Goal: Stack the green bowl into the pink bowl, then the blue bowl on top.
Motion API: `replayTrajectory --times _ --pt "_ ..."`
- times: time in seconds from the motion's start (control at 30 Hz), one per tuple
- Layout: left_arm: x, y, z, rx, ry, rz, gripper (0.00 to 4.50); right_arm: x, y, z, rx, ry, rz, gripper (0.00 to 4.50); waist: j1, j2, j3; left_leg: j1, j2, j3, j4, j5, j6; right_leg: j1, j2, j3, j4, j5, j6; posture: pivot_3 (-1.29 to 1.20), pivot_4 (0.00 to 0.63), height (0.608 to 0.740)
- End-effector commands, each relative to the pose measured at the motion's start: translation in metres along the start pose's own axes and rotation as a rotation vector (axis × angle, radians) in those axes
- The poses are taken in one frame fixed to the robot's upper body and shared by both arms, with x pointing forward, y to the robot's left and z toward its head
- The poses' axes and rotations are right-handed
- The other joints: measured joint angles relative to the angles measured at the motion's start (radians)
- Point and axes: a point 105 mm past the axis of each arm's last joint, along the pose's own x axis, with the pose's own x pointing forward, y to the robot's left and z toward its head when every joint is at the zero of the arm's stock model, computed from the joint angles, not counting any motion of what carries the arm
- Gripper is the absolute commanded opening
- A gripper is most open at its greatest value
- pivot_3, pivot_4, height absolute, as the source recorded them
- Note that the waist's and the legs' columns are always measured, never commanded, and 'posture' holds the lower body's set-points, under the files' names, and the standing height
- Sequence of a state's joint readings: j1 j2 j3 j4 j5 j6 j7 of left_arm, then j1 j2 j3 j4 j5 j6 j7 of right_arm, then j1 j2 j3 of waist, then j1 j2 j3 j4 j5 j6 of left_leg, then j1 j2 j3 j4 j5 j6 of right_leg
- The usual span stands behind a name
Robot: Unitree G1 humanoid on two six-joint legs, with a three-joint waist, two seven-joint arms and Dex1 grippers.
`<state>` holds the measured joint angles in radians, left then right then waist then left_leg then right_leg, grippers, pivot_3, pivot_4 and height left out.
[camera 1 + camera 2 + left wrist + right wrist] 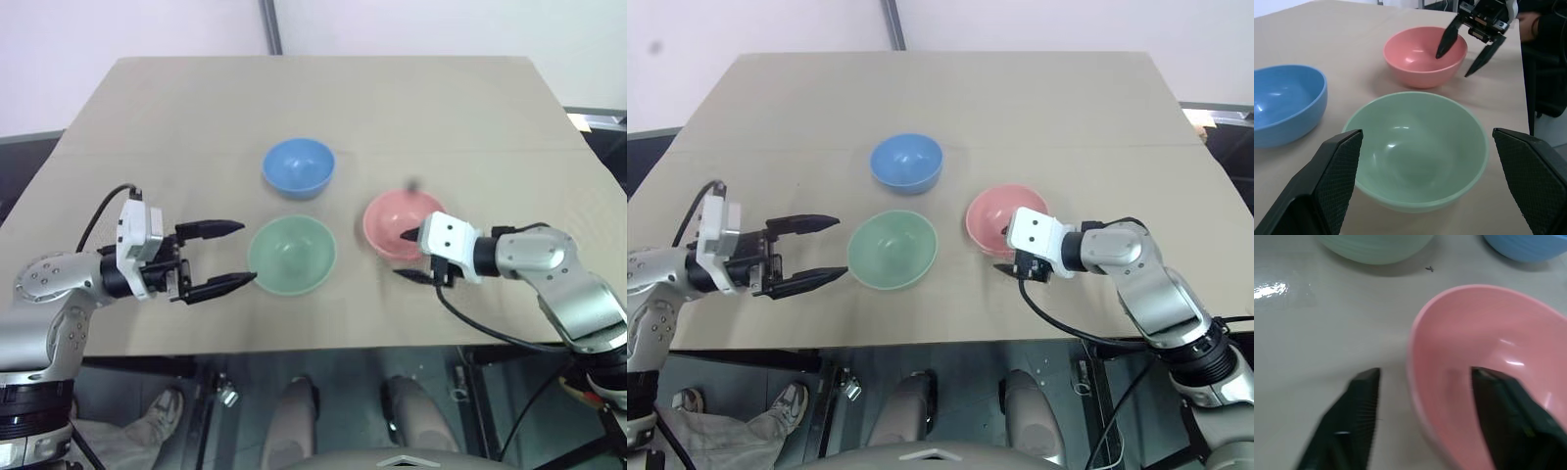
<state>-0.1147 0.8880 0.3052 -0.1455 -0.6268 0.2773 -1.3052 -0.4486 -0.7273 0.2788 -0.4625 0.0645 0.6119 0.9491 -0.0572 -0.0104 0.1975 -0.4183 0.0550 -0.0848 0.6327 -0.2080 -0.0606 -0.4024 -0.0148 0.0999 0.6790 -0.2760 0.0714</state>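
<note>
Three bowls are set on the tan table (411,108), none stacked. The green bowl (292,255) is placed nearest the front edge, upright and empty. The blue bowl (299,166) is found just behind it, toward the far side, close but apart from it. The pink bowl (392,223) is seated to the right of the green bowl, a narrow gap of table left between them.

The left gripper (231,255) is held level at the left of the green bowl, aimed at it, fingers spread wide and nothing gripped; in the left wrist view the green bowl (1418,149) is framed between the two black fingers (1334,171), apart from both.

The right gripper (408,256) is positioned at the near right rim of the pink bowl. Its fingers are parted and straddle the rim: one finger (1508,411) is seen inside the bowl, the other outside over the table, with the pink wall (1422,382) between them. Contact with the rim cannot be told. The bowl is resting on the table, not lifted.
</note>
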Motion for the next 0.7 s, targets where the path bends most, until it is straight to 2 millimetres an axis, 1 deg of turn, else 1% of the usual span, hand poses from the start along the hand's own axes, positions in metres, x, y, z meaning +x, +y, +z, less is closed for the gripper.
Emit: replayTrajectory --times 0.03,0.1,0.13,0.2,0.3,0.37,0.5,0.63,0.67,0.7 --pt "0.003 0.003 0.006 0.09 0.074 0.015 4.5 -0.01 0.002 0.019 -0.031 -0.065 -0.022 3.94 0.0 0.0 0.0 0.0 0.0 0.0 0.0 0.0 0.0 0.0 0.0 0.0 0.0 0.0 0.0 0.0 0.15 0.74" --pt "0.006 0.002 0.002 0.125 0.173 0.027 4.5 -0.02 0.003 0.034 0.006 -0.147 -0.015 3.94 0.0 0.0 0.0 0.0 0.0 0.0 0.0 0.0 0.0 0.0 0.0 0.0 0.0 0.0 0.0 0.0 0.15 0.74" --pt "0.008 -0.001 0.004 0.137 0.198 0.008 4.5 -0.027 0.004 0.042 0.014 -0.184 -0.003 3.94 0.0 0.0 0.0 0.0 0.0 0.0 0.0 0.0 0.0 0.0 0.0 0.0 0.0 0.0 0.0 0.0 0.15 0.74" --pt "0.011 -0.01 0.006 0.152 0.262 -0.057 4.5 -0.037 0.006 0.05 0.023 -0.215 0.007 3.94 0.0 -0.001 0.0 0.0 0.0 0.0 0.0 0.0 0.0 0.0 0.0 0.0 0.0 0.0 0.0 0.0 0.15 0.74" --pt "0.013 -0.019 0.002 0.243 0.436 -0.16 4.5 -0.046 0.014 0.052 0.035 -0.221 0.037 3.94 0.002 -0.001 0.0 0.0 0.0 0.0 0.0 0.0 0.0 0.0 0.0 0.0 0.0 0.0 0.0 0.0 0.15 0.74" --pt "0.017 -0.022 0.003 0.314 0.486 -0.206 4.5 -0.05 0.019 0.051 0.054 -0.221 0.048 3.94 0.004 -0.001 0.0 0.001 0.0 0.0 0.0 0.0 0.0 0.0 0.0 0.0 0.0 0.0 0.0 0.0 0.15 0.74" --pt "0.019 -0.019 -0.006 0.467 0.62 -0.268 4.5 -0.055 0.026 0.047 0.066 -0.209 0.044 3.94 0.006 -0.001 0.0 0.001 0.0 0.0 0.0 0.0 0.0 0.0 0.0 0.0 0.0 -0.001 0.001 0.0 0.15 0.74" --pt "0.027 -0.011 -0.013 0.577 0.654 -0.293 4.5 -0.058 0.026 0.044 0.072 -0.199 0.014 3.94 0.008 -0.001 0.0 0.0 0.0 0.0 0.0 0.0 0.0 0.0 0.0 0.0 0.0 -0.001 0.001 0.0 0.15 0.74" --pt "0.028 -0.01 -0.015 0.597 0.663 -0.303 4.08 -0.059 0.026 0.044 0.075 -0.197 0.007 4.04 0.01 -0.001 0.0 0.0 0.0 0.0 0.0 0.0 0.0 0.0 0.0 0.0 0.0 -0.001 0.001 0.0 0.15 0.74" --pt "0.03 -0.008 -0.017 0.611 0.661 -0.308 3.75 -0.059 0.026 0.043 0.076 -0.194 0.001 4.04 0.012 -0.001 0.0 0.0 0.0 0.0 0.0 0.0 0.0 0.0 0.0 0.0 0.0 -0.001 0.001 0.0 0.15 0.74"
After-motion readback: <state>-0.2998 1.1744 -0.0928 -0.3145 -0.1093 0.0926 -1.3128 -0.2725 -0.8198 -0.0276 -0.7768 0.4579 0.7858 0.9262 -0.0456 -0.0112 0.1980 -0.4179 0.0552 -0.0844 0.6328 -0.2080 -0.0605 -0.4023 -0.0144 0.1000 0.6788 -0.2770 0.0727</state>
